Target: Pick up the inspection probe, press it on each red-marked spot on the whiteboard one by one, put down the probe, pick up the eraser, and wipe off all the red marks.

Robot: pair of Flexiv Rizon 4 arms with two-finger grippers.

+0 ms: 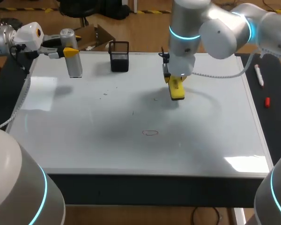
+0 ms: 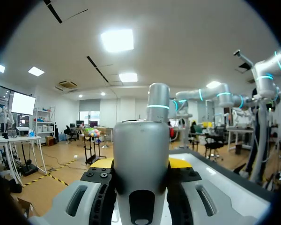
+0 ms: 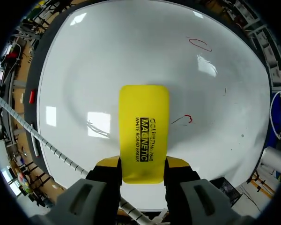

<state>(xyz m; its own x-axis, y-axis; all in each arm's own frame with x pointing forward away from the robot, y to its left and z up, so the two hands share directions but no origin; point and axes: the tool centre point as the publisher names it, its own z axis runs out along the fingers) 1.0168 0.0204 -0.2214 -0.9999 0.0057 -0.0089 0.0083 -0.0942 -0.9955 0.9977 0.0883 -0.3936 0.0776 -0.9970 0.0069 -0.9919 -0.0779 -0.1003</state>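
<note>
The inspection probe (image 1: 74, 61), a silver cylinder, is held upright in the air over the whiteboard's far left edge, and my left gripper (image 1: 69, 50) is shut on it. In the left wrist view the probe (image 2: 140, 164) fills the gap between the yellow tips. My right gripper (image 1: 174, 79) is shut on the yellow eraser (image 1: 177, 90), held low over the board's far middle. The eraser (image 3: 144, 129) sticks out ahead of the right gripper (image 3: 143, 165). A small red mark (image 3: 187, 119) lies just beside it. A red oval (image 1: 150, 132) sits nearer the front middle, also seen as the oval (image 3: 200, 44) far ahead.
A black mesh holder (image 1: 119, 56) stands at the whiteboard's (image 1: 84, 140) far edge, between the two grippers. Faint small marks (image 1: 105, 93) dot the board's left middle. A white marker (image 1: 258, 75) and a red cap (image 1: 267, 101) lie on the dark strip right of the board.
</note>
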